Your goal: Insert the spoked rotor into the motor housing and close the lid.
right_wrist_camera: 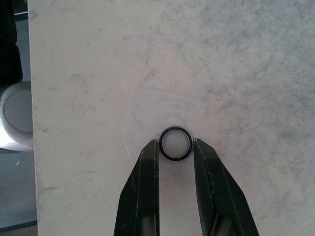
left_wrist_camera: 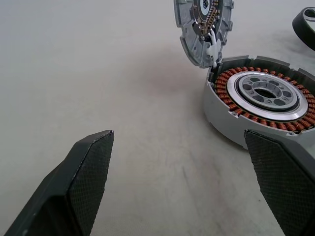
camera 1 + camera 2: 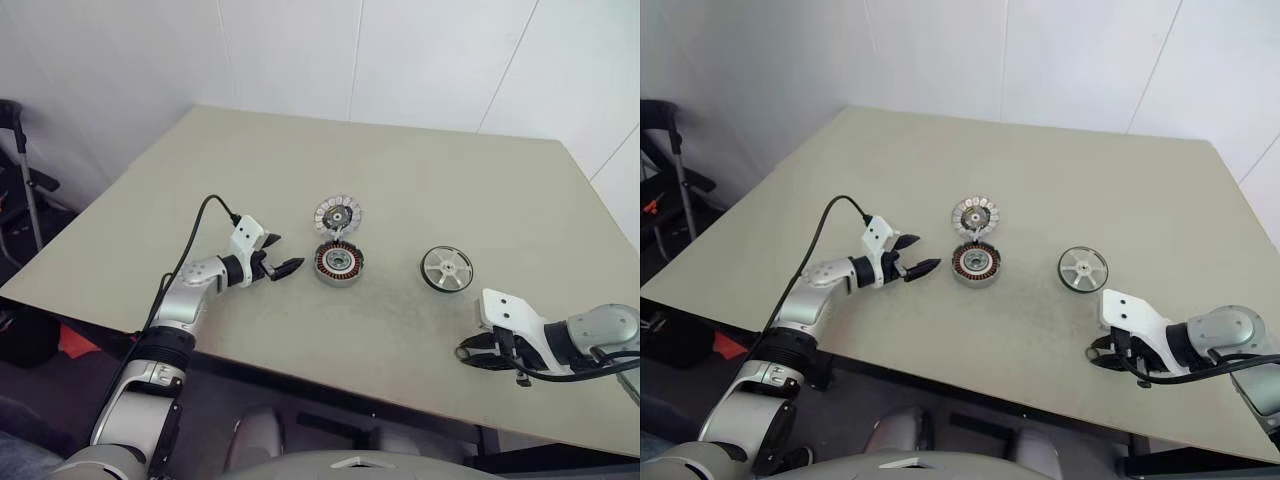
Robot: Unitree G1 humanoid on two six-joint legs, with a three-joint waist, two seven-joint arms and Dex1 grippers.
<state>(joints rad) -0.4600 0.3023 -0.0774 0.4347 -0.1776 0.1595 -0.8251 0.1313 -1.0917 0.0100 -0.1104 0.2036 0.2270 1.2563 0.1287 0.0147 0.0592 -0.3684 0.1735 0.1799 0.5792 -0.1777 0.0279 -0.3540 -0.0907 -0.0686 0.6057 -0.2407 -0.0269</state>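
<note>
At the near right edge of the tabletop (image 3: 400, 160), the right end effector (image 1: 175, 147) points down with its two black fingers pinched on a small dark ring (image 1: 175, 143), one fingertip touching each side of it. The ring is held just above the pale surface, close to the table's edge.

Just beyond and slightly left of that end effector lies the rotor (image 3: 446, 268), flat on the tabletop, silver spokes up, dark rim around them, apart from both end effectors.

At centre sits the housing (image 3: 339, 262), open, its copper windings ringing a dark centre. The lid (image 3: 338, 213) stands tilted up at the housing's far side, joined to it by a small white hinge, ribbed face toward the camera.

The left end effector (image 3: 282, 266) hovers just left of the housing, pointing toward it, fingers spread wide and holding nothing. In the left wrist view one finger (image 2: 280, 172) lies near the housing's near wall; whether it touches is unclear.
</note>
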